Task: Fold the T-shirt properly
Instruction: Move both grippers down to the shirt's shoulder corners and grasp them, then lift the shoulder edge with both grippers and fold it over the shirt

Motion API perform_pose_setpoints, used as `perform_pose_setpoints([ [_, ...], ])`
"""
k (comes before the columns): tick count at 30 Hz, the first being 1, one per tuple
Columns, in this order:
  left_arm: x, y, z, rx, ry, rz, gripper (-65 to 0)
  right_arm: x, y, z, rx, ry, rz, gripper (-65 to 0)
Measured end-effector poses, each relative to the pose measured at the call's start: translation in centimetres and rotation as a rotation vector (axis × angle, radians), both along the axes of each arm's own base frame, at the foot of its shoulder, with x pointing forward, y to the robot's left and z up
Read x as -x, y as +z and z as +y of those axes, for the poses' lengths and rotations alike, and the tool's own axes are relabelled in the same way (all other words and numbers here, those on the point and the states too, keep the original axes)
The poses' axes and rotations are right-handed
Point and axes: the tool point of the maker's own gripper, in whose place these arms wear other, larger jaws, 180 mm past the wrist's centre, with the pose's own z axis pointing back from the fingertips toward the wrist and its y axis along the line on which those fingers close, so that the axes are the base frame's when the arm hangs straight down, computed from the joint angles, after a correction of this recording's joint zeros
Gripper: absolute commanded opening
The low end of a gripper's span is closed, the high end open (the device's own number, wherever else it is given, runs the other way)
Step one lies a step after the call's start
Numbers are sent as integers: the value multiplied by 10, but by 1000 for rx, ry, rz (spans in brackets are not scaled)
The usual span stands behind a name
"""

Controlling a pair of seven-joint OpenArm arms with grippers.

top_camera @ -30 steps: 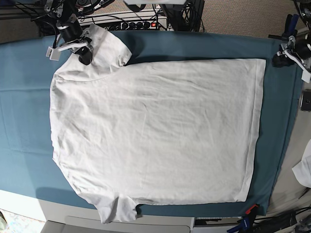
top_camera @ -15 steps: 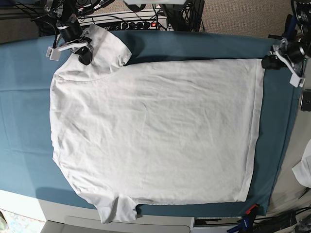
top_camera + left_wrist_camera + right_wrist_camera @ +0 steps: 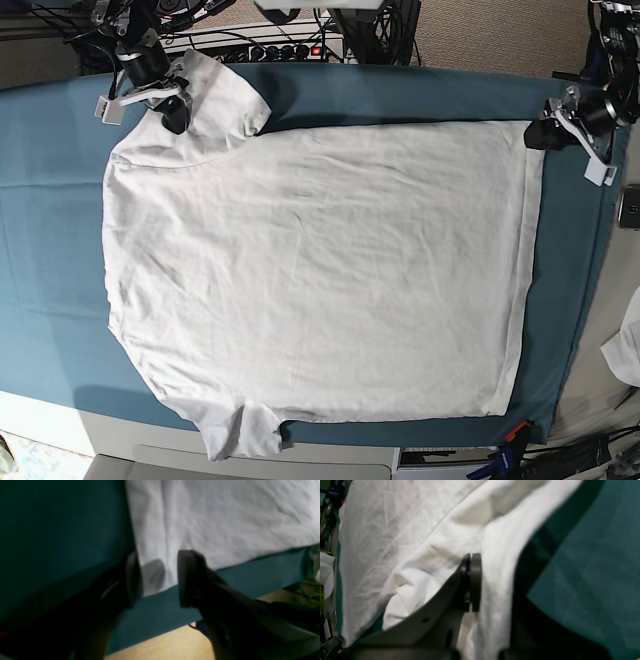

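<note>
The white T-shirt [image 3: 320, 270] lies spread flat on the teal cloth [image 3: 50, 200], sleeves to the left and hem to the right. At the far left sleeve [image 3: 225, 95] my right gripper [image 3: 172, 115] is shut, and the sleeve cloth bunches up around its pressed-together pads [image 3: 475, 580]. My left gripper [image 3: 536, 135] is at the far right hem corner. In the left wrist view it [image 3: 157, 578] stands open, its two fingers straddling the T-shirt's corner [image 3: 155, 580], which lies flat on the cloth.
Cables and electronics [image 3: 290, 45] crowd the back edge. A small white cloth [image 3: 630, 350] and a dark device [image 3: 630, 207] lie off the right edge of the teal cloth. Clamps [image 3: 510, 450] grip the front right corner.
My left gripper has moved left from beyond the cloth's right edge to the T-shirt's far hem corner. The right gripper and the sleeve have not moved.
</note>
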Motion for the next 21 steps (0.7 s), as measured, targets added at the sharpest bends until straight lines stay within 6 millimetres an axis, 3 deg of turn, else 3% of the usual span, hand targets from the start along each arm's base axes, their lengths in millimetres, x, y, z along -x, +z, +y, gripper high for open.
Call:
perform_pose_setpoints([
  [6, 0, -1, -11, 39, 10, -10, -407, 0, 0, 0, 0, 0, 0, -650],
  [10, 1, -3, -10, 26, 5, 1, -637, 0, 0, 0, 0, 0, 0, -650],
  [11, 2, -4, -10, 27, 6, 4, -650, 0, 0, 0, 0, 0, 0, -650],
  [17, 7, -4, -3, 1, -6, 16, -650, 4, 0, -1, 31, 41, 10, -650],
  [21, 22, -5, 0, -22, -25, 41, -650, 23, 0, -8, 25, 53, 34, -650],
])
